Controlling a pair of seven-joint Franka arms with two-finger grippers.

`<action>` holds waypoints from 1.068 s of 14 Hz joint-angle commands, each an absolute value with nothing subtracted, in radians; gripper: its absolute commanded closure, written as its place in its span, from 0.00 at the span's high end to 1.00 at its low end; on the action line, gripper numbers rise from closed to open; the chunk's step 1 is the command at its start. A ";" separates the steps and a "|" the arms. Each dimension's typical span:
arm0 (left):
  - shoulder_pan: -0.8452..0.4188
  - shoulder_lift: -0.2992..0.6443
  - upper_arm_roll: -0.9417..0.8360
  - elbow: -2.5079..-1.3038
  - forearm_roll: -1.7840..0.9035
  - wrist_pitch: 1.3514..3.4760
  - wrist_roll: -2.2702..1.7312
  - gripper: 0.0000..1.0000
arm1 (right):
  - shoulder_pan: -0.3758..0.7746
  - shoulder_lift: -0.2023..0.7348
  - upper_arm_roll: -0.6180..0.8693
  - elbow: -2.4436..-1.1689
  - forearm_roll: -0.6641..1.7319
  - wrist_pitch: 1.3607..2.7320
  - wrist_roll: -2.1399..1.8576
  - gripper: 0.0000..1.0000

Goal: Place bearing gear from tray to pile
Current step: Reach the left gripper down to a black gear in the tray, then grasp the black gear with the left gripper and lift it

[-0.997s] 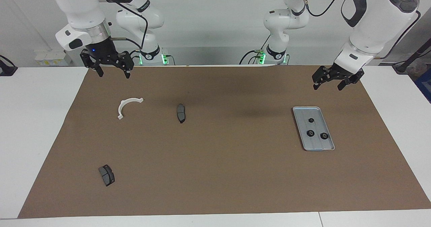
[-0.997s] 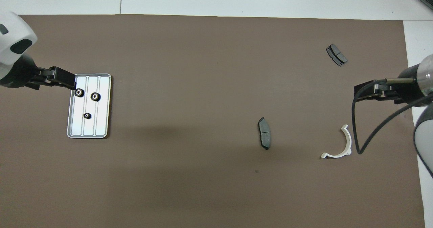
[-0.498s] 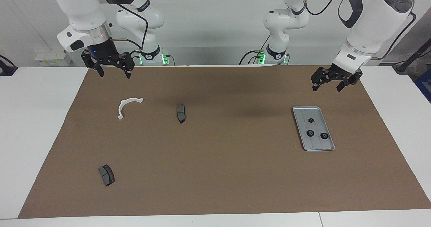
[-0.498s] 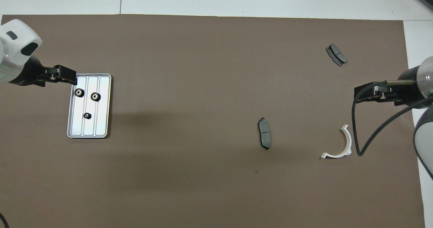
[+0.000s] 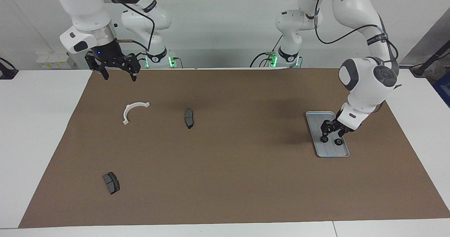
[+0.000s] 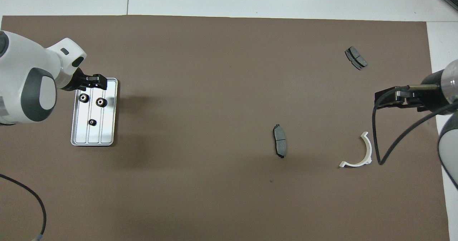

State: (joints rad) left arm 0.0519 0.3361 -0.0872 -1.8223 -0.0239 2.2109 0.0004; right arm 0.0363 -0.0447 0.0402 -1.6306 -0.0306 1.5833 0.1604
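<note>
Presently, a brown mat (image 5: pixel 232 149) is seen covering most of the white table (image 5: pixel 35 131). The left arm (image 5: pixel 365 85) is bent low over the tray (image 5: pixel 332 152), which lies flat on the mat toward the left arm's end of the table. The right arm (image 5: pixel 88 15) is held waiting above the mat, at the right arm's end.

The left gripper (image 5: pixel 330 133) is positioned just above the tray's bed, its fingers parted; nothing is gripped between them. The right gripper (image 5: pixel 117 73) is raised in the air with its fingers spread apart and empty.

Three bearing gears are recorded in the tray: bearing gear one (image 6: pixel 83 97) and bearing gear two (image 6: pixel 101 102) lie side by side, and bearing gear three (image 6: pixel 92 122) lies apart from both, nearer to the robots.

The pile is scattered toward the right arm's end: a white arc (image 5: pixel 133 111) nearest the robots, one brake pad (image 5: pixel 188 117) beside it toward the table's middle, and a second brake pad (image 5: pixel 111 183) well apart, farther from the robots.
</note>
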 commanded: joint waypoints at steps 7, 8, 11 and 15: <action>0.089 0.334 -0.086 -1.943 -0.011 2.327 0.005 0.68 | 0.031 -0.071 0.037 -1.660 -0.018 1.589 0.141 1.00; 0.087 0.331 -0.086 -1.959 -0.011 2.333 0.005 0.68 | 0.031 -0.071 0.037 -1.660 -0.018 1.589 0.141 1.00; 0.081 0.324 -0.086 -1.986 -0.011 2.336 0.003 0.68 | 0.032 -0.071 0.037 -1.661 -0.018 1.588 0.141 1.00; 0.078 0.318 -0.086 -2.002 -0.011 2.333 0.005 0.46 | 0.032 -0.071 0.037 -1.661 -0.018 1.588 0.141 1.00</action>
State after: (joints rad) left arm 0.0793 0.3501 -0.0872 -1.9542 -0.0237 2.3104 0.0013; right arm 0.0363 -0.0450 0.0401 -1.6316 -0.0306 1.5833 0.1604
